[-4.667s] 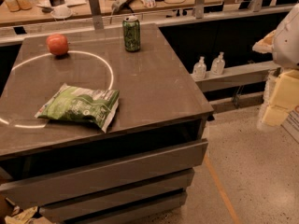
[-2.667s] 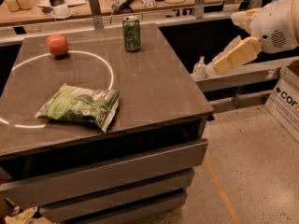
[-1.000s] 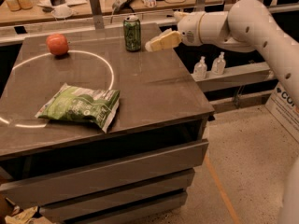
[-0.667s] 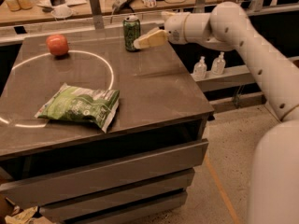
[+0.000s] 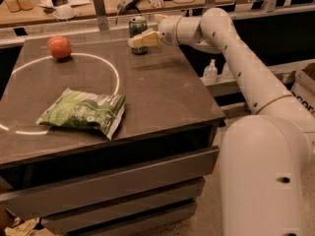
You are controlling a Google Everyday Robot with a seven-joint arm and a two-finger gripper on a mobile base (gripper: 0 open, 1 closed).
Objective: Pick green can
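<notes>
The green can (image 5: 137, 27) stands upright near the far edge of the dark table (image 5: 162, 92), right of centre. It is dark green with a silver top. My gripper (image 5: 141, 40) reaches in from the right on a long white arm. Its pale fingers overlap the lower right part of the can and hide it. I cannot tell whether the fingers touch the can.
A red apple (image 5: 59, 47) sits at the far left of the table. A flat green-and-white snack bag (image 5: 82, 112) lies near the front left. A white circle is marked on the tabletop. A cluttered wooden bench (image 5: 98, 4) runs behind. Two bottles (image 5: 210, 72) stand on a low shelf to the right.
My arm has swung in from the right side of the room and leftward across the table's far edge. The gripper has gone from beside the can to overlapping it. The can, apple and bag have not moved.
</notes>
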